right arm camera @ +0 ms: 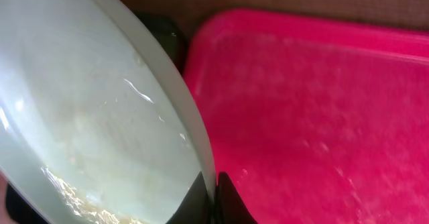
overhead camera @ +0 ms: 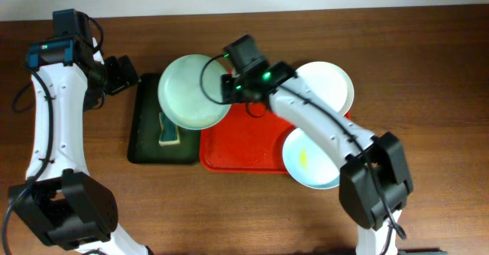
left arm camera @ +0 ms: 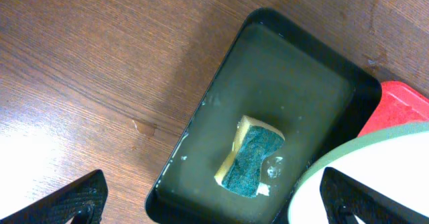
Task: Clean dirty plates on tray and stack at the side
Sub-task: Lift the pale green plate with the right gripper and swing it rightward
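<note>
My right gripper is shut on the rim of the pale mint green plate and holds it over the dark green tray and the left edge of the red tray. In the right wrist view the fingers pinch the plate's rim beside the red tray. The white plate lies at the red tray's far right. The pale blue plate with a yellow smear lies at its near right. My left gripper is open and empty, above the dark green tray's far left corner.
A yellow and green sponge lies in the dark green tray, also seen from overhead. The mint plate's edge juts into the left wrist view at lower right. Brown wooden table all round.
</note>
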`<state>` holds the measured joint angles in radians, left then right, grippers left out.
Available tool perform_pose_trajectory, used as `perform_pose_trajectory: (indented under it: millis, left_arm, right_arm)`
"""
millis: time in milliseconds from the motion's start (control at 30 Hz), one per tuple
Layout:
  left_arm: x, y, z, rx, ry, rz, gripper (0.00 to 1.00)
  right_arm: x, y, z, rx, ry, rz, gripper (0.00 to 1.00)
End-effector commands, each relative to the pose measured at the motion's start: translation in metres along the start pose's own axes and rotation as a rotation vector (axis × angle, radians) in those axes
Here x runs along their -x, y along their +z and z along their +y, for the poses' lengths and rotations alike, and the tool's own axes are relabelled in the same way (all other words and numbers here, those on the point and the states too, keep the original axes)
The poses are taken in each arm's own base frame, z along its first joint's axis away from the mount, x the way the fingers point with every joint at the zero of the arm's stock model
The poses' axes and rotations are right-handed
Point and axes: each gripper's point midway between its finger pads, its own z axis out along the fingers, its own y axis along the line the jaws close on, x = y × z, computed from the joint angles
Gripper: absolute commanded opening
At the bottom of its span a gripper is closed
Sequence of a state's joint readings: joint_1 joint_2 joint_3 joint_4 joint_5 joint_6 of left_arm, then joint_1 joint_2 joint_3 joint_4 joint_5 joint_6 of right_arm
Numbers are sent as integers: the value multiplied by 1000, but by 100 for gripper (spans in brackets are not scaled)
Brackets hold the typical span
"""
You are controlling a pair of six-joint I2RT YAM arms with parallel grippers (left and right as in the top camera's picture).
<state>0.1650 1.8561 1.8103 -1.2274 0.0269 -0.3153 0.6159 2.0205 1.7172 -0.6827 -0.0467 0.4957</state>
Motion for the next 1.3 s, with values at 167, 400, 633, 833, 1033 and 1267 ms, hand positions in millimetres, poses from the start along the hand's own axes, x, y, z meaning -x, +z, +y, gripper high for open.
perform_pose_trajectory:
  millis: [167,400,633,833,1033,1267]
  left_arm:
    - [-1,1,-3,-10,-11,7,99]
    - [-2,1,-5,-11,-7,8,99]
    - [-2,1,-4,-11,-8,7,99]
    - [-2,1,-4,-11,-7,7,99]
    - [-2,1,-4,-11,-7,7,99]
    - [-2,1,-4,-11,-7,7,99]
  right_arm:
    - [28,-21,28,-195,-75,-284,4]
    - [64,-35,32,-242,-165,-447,4]
    - [102,-56,51,-279,-385,-614,4]
    - [117,-87,77,-431,-569,-761,4]
    - [129,-126,92,-608,-659,-884,4]
    - [129,-153,129,-640,-792,-985,4]
